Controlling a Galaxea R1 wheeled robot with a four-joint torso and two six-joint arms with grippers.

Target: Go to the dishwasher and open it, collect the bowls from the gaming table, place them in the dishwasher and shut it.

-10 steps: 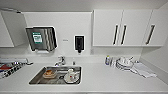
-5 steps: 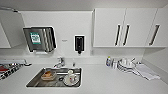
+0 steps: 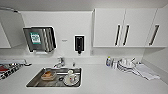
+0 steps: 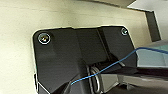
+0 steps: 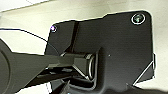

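**Facing the kitchen counter, pincers out of sight behind the wrist plates**

Both wrist views look past the robot's own dark plate and jointed bar onto a pale floor; whether either pincer is spread or pressed together cannot be told, and nothing can be seen held in them. A thin blue cable (image 4: pixel 110 66) crosses the plate in the left wrist view.

In the head view a white counter (image 3: pixel 105 82) runs across the scene. Set into it is a steel sink (image 3: pixel 33 81) holding a brownish sponge-like item (image 3: pixel 48 75) and, beside it, a small white plate with a cup (image 3: pixel 70 78). A tap (image 3: pixel 60 62) stands at the sink's back edge. On the wall above are a metal paper-towel dispenser (image 3: pixel 40 38) and a black soap dispenser (image 3: pixel 79 44). To the right hang white wall cabinets (image 3: pixel 110 27) with dark vertical handles. Beneath them on the counter stand small bottles (image 3: pixel 111 62), a stack of white dishes (image 3: pixel 126 65) and, touching that stack, a folded white cloth (image 3: pixel 147 71). At the far left edge lie some red and dark items (image 3: pixel 7 70), too blurred to name.

Of the task's things, none can be made out from this angle: the counter's top hides whatever is built in below it.
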